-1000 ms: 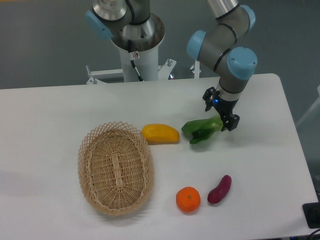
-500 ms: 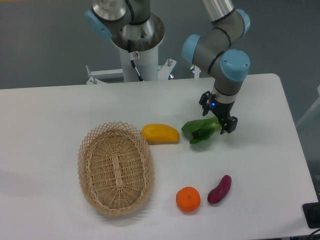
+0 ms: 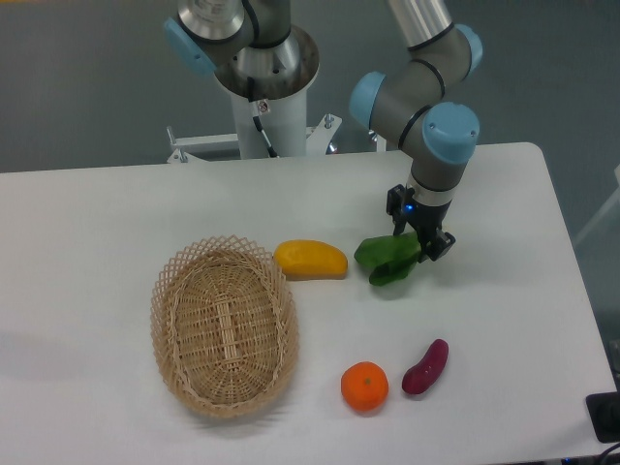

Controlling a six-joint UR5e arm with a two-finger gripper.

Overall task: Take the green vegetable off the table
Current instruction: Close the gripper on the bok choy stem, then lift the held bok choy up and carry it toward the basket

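Gripper [image 3: 418,230] clamped on stalk end of the green vegetable [image 3: 387,260], leaves sticking out to its lower left just over the table [image 3: 504,291], yellow mango piece [image 3: 310,259] further left of gripper.

No text, label, brand, number or sign could be read anywhere in the view.
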